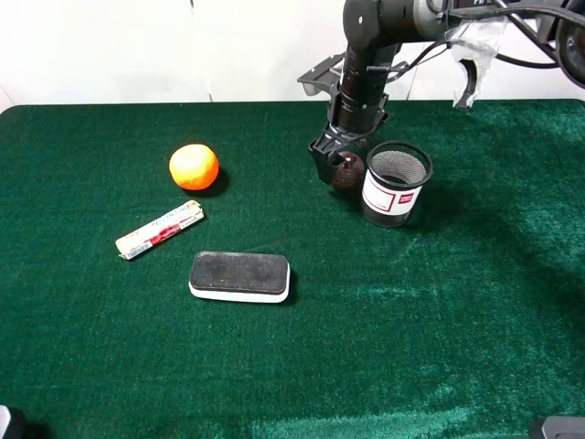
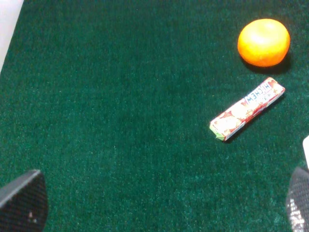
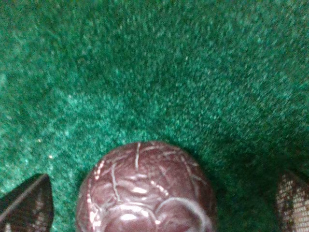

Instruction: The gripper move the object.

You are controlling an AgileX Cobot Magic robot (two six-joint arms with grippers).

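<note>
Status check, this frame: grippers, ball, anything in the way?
Left gripper open, hovering over cloth. Right gripper open, fingers straddling maroon ball. Mesh cup close beside ball.

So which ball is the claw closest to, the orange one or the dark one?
The dark maroon ball: it sits between the open fingers of the right gripper, beside the mesh cup. The orange ball lies far off.

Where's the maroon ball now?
The maroon ball sits right of centre in the exterior high view, between the jaws of the right gripper, left of the mesh cup.
</note>
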